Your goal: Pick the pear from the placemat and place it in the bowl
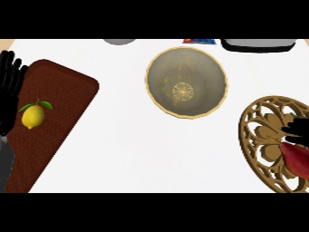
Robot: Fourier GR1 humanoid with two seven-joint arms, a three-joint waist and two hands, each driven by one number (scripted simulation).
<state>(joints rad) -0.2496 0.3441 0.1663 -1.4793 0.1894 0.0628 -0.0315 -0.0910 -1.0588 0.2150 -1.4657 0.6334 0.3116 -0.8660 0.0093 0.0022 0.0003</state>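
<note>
Nearest the robot, at the view's right, a dark red pear (300, 160) lies on its side on the round wooden openwork placemat (263, 149), its broad end toward the lower right edge and its narrow end pointing up toward the right robot hand (308, 131). That robot hand sits just above the fruit with its fingers curved down over the neck end; whether they already touch the skin I cannot tell, and nothing is held yet. The pear looks light, stiff and smooth-skinned, so it may roll or slide on the slotted mat. Judging by its shape, the thick belly offers the surest hold, taken across its width rather than at the tapering neck.

At the view's left, the left robot hand (3, 88) rests with fingers straight and up, beside a brown mat (63, 90) carrying a lemon (33, 116).

Farther back on the white desk (137, 149), the gold-rimmed bowl (186, 82) stands well apart from the pear, up and to its left. Grey objects show along the far edge.
</note>
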